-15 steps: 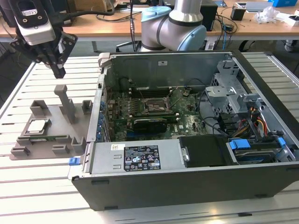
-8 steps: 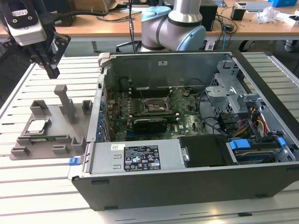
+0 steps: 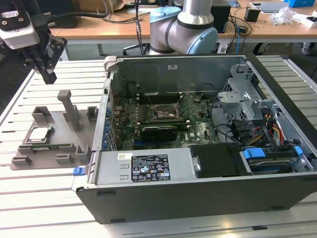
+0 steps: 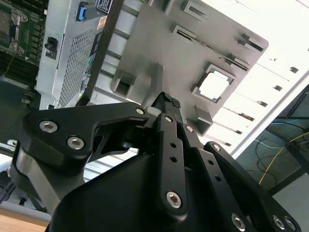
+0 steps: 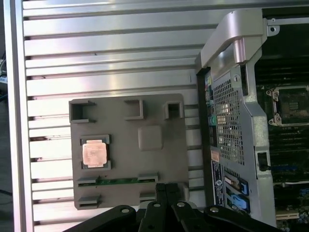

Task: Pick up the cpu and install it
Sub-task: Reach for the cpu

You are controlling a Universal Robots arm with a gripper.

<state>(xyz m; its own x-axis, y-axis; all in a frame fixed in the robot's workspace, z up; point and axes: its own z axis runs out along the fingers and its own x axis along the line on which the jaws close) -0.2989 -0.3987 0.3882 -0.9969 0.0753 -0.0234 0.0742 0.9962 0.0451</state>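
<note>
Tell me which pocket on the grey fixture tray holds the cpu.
The square framed pocket on the exterior view's left of the tray, beside the green strip; the cpu lies flat there, the others hold no chip.

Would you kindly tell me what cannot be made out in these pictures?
- cpu: top washed out by glare in the second wrist view.
- socket: cut off by the frame edge in the first wrist view; its pins too small in the exterior view.
- tray: one edge hidden behind the gripper in the first wrist view.
</note>
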